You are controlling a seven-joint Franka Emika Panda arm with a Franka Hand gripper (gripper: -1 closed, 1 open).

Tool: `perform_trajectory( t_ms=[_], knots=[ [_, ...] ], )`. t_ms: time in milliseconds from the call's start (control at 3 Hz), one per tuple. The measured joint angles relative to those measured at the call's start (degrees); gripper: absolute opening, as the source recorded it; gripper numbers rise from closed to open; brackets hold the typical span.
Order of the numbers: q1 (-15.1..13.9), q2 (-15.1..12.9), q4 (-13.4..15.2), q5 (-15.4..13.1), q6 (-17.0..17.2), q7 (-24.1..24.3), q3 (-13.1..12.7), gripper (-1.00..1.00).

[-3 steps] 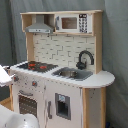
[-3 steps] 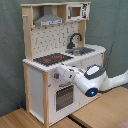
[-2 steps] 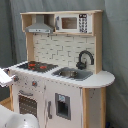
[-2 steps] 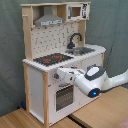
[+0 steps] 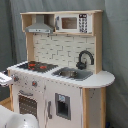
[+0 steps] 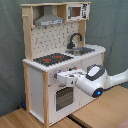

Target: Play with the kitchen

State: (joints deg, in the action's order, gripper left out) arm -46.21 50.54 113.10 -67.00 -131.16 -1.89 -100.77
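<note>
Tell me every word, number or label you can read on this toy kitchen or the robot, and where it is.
No text can be read anywhere.
Microwave on the kitchen: a keypad panel with dark marks, too blurred to read.
Knobs below the hob: no readable markings.
Robot arm: a blue light, no legible label.

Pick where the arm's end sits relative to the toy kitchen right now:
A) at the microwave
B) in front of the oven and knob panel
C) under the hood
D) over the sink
B: in the second exterior view the gripper is level with the kitchen front panel, below the hob.
</note>
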Motion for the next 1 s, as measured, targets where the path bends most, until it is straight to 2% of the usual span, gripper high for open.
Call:
perform_trajectory(
  t_ms=[1000],
  knots=[
    [-0.4, 0.0, 6.9, -3.9, -16.4, -1.4, 2.5, 1.00]
  ],
)
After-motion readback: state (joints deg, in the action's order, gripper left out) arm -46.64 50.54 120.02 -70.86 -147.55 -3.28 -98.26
